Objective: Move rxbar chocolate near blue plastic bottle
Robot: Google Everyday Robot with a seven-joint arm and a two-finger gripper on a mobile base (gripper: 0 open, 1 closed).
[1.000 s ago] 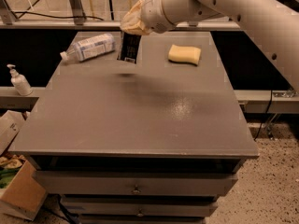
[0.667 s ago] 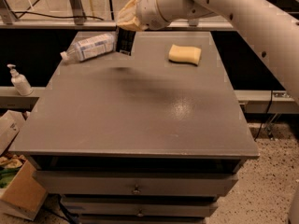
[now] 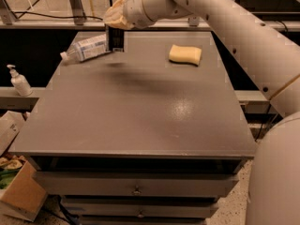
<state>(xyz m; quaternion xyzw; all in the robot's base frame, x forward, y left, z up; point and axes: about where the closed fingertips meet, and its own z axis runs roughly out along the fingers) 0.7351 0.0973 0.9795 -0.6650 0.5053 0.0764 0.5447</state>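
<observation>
Currently end effector [image 3: 116, 28] grips rxbar chocolate [image 3: 116, 42] beside bottle [image 3: 89, 48].

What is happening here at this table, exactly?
The robot's gripper is over the far left part of the grey table. It holds the rxbar chocolate upright, right beside the blue plastic bottle, which lies on its side. I cannot tell whether the bar touches the table. A yellow sponge lies apart from them.
</observation>
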